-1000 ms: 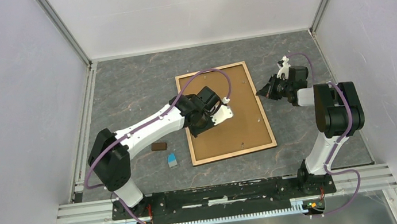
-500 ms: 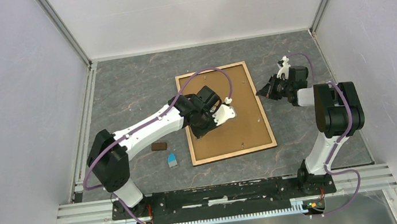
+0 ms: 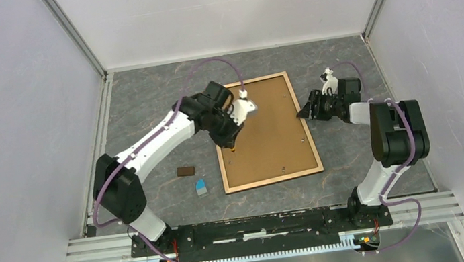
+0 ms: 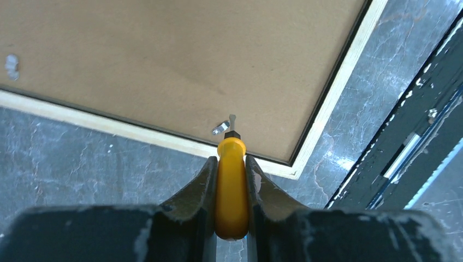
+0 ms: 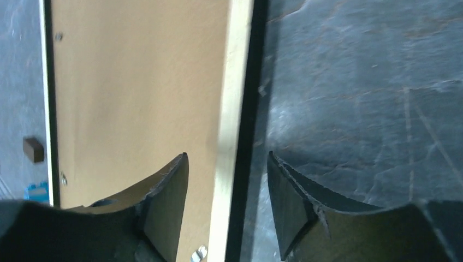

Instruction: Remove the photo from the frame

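The frame point(image 3: 263, 130) lies back up on the bench point(image 3: 157, 100), its brown board showing. My left pincer point(image 4: 231, 161) is clamped narrow on a yellow-handled screwdriver point(image 4: 231, 191), whose tip sits just beside a small metal tab point(image 4: 220, 129) inside the frame's left rim. My right pincer point(image 5: 227, 159) stands wide, astride the frame's right rim.

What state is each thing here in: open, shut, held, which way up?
Frame: flat, face down, backing board fitted.
Photo: hidden.
Left gripper: shut on the yellow-handled screwdriver, tip by a metal tab.
Right gripper: open above the frame's rim.
Brown block: lying loose on the table.
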`<state>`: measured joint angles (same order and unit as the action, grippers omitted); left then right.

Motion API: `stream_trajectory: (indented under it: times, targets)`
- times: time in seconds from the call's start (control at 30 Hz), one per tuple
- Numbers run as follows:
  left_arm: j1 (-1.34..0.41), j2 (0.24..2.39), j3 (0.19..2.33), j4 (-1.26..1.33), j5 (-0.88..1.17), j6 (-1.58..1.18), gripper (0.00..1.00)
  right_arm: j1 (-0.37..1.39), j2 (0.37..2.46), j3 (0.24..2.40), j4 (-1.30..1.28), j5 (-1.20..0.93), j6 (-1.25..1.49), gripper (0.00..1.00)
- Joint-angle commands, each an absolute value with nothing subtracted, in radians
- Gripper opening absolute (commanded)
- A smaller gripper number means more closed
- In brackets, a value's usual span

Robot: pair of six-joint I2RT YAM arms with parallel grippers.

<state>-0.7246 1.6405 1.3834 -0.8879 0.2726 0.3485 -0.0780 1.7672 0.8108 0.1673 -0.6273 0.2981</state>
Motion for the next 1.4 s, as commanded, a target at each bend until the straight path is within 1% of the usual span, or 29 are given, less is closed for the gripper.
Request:
stream_trajectory:
  times: [0.0,0.1,0.2,0.27,0.37,0.47,0.57,0.7,0.9,0.97,1.0,1.03,1.1,1.17,1.2,1.27,1.3,1.37]
  targets:
    - [-0.637,1.552,1.433,-0.911,0.436,0.270,0.02,-0.080,1.636,0.803,0.075,-0.730,0.117,0.65]
    - [-0.580,1.526,1.433,-0.930,0.493,0.256,0.02,-0.080,1.550,0.833,0.004,-0.727,-0.017,0.76]
    - [-0.531,1.500,1.430,-0.943,0.578,0.234,0.02,-0.062,1.460,0.868,-0.072,-0.812,-0.141,0.81]
    - [-0.503,1.497,1.438,-0.965,0.654,0.228,0.02,-0.021,1.407,0.898,-0.121,-0.913,-0.216,0.81]
    - [-0.469,1.485,1.440,-0.971,0.751,0.211,0.02,0.100,1.339,0.934,-0.204,-0.971,-0.315,0.79]
    - [-0.427,1.474,1.437,-0.971,0.868,0.192,0.02,0.219,1.280,0.909,-0.161,-0.995,-0.299,0.76]
    - [-0.397,1.458,1.433,-0.971,0.942,0.180,0.02,0.350,1.268,0.914,-0.168,-0.995,-0.304,0.74]
    - [-0.380,1.426,1.410,-0.952,0.988,0.162,0.02,0.527,1.304,0.963,-0.208,-0.925,-0.295,0.73]
    - [-0.373,1.381,1.379,-0.921,0.992,0.131,0.02,0.705,1.375,1.031,-0.210,-0.823,-0.288,0.67]
    - [-0.374,1.374,1.371,-0.919,0.990,0.129,0.02,0.741,1.401,1.060,-0.212,-0.790,-0.287,0.60]
    - [-0.373,1.372,1.367,-0.919,0.989,0.129,0.02,0.754,1.413,1.071,-0.211,-0.782,-0.286,0.55]
    - [-0.372,1.368,1.364,-0.916,0.988,0.127,0.02,0.762,1.422,1.082,-0.206,-0.772,-0.279,0.48]
    - [-0.371,1.360,1.356,-0.907,0.989,0.122,0.02,0.768,1.438,1.100,-0.189,-0.757,-0.260,0.32]
    - [-0.363,1.351,1.350,-0.898,0.988,0.111,0.03,0.769,1.446,1.113,-0.174,-0.739,-0.238,0.12]
    - [-0.357,1.348,1.350,-0.895,0.988,0.110,0.04,0.769,1.450,1.117,-0.166,-0.730,-0.227,0.00]
    - [-0.331,1.337,1.353,-0.882,1.006,0.098,0.09,0.769,1.452,1.123,-0.148,-0.713,-0.203,0.00]
    - [-0.314,1.327,1.347,-0.854,1.014,0.072,0.15,0.769,1.452,1.123,-0.127,-0.705,-0.185,0.00]
    - [-0.255,1.306,1.331,-0.775,1.046,-0.004,0.35,0.767,1.450,1.126,-0.070,-0.687,-0.142,0.00]
